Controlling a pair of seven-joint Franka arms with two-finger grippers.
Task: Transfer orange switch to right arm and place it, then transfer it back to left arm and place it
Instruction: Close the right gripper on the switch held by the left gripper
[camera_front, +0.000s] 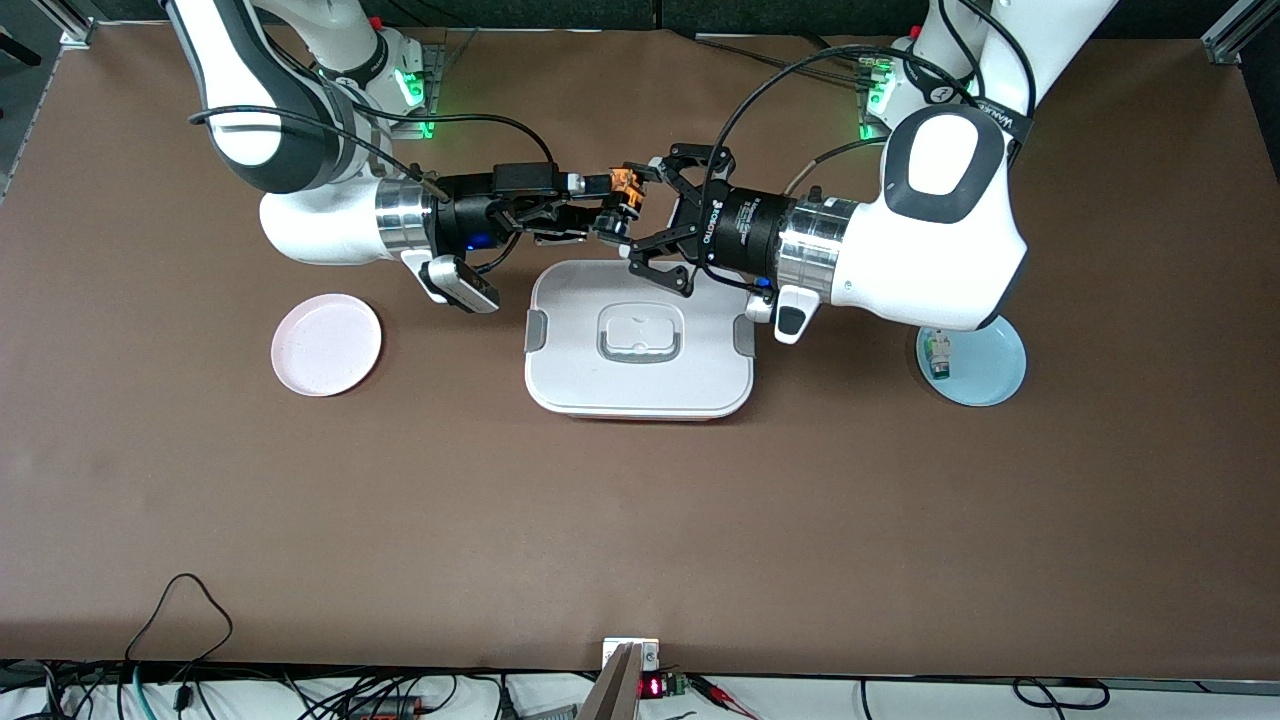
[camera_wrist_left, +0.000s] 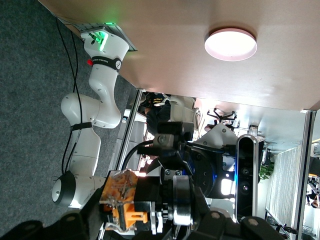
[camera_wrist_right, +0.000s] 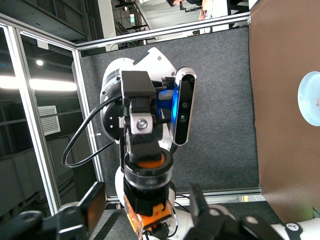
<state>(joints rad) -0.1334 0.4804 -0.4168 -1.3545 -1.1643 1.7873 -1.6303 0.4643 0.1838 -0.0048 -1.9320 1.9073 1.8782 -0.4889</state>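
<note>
i am a pair of white arms meeting in the air above the table. the orange switch (camera_front: 624, 203) hangs between my two grippers, over the bare brown table (camera_front: 640, 520) just past the box's edge on the side toward my bases.

my left gripper (camera_front: 668, 215) comes in from the left arm's end, its black fingers (camera_front: 655, 252) spread wide around the switch's end. from the front i cannot tell whether they touch it.

my right gripper (camera_front: 600, 205) comes in from the right arm's end. its fingers sit open around the switch's black body, and they are not yet clamped on it.

in the left wrist view the switch's (camera_wrist_left: 131, 202) orange block fills the foreground, with the right gripper (camera_wrist_left: 172, 150) facing me. in the right wrist view the switch's (camera_wrist_right: 148, 185) black barrel sits just in front of the left gripper (camera_wrist_right: 141, 120).

the box (camera_front: 640, 338), white with a grey lid handle, lies below us, nearer the front camera. a pink plate (camera_front: 326, 344) sits toward the right arm's end, a blue plate (camera_front: 985, 365) toward the left arm's end, holding a small white and green component (camera_front: 937, 356). wide bare table lies between the box and each plate.
</note>
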